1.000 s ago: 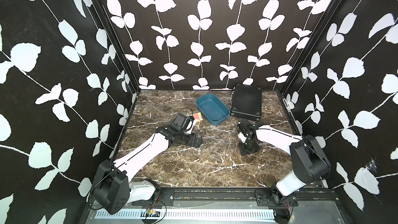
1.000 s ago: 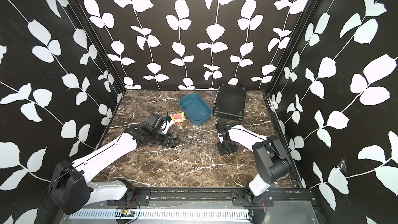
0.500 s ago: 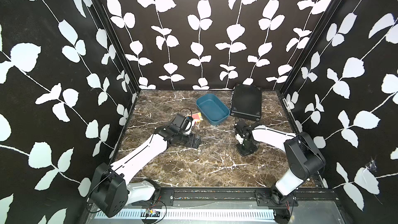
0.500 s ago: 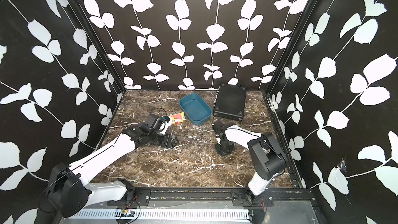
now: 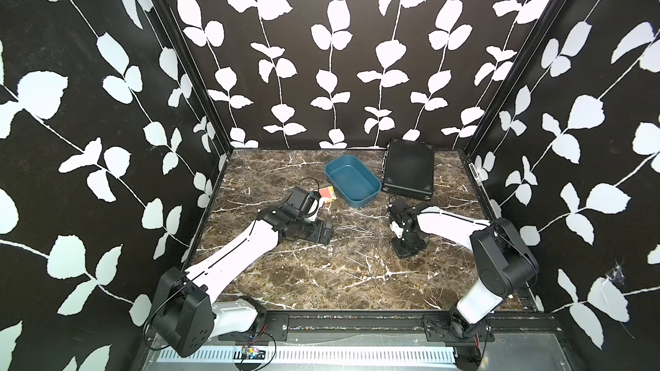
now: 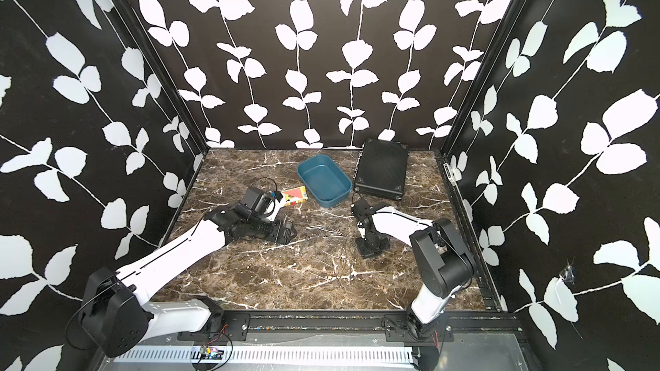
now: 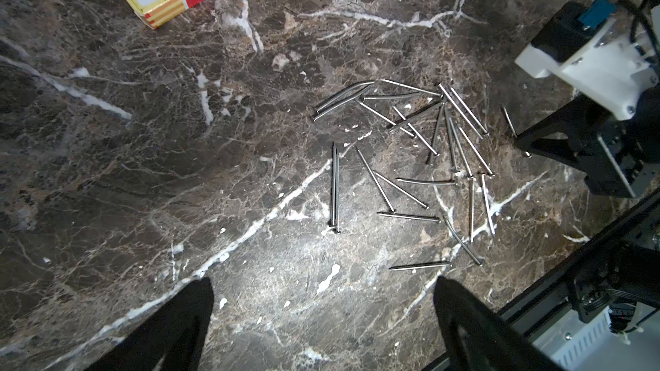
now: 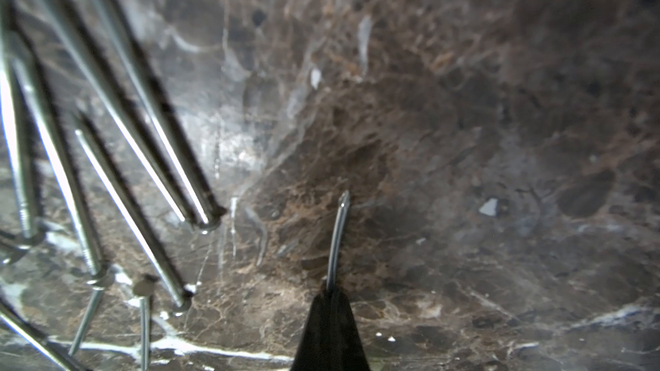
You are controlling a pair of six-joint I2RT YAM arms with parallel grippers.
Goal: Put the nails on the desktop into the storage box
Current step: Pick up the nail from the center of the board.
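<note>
Nails (image 7: 334, 187): judged stiff, light, slick steel. No give, and liable to roll or pivot in a pinch. Best taken across the shank near mid-length, one at a time, from the loose edge of the scatter rather than where crossed.

Thin, straight, silvery-grey, with flat heads and sharp points. Some paired side by side, some overlapping.

Scattered on the open desktop (image 5: 285, 280), apart from the storage box (image 5: 351, 182), seemingly empty.

Right gripper (image 8: 330, 294): jaws together, clamped on a single nail (image 8: 336, 237) at the edge of the scatter, point projecting beyond the tips. Likely thin enough to twist out if swung fast. Lifted or not: cannot tell.

Left gripper (image 7: 321, 315): jaws wide apart, holding nothing, poised just beside the scatter.
</note>
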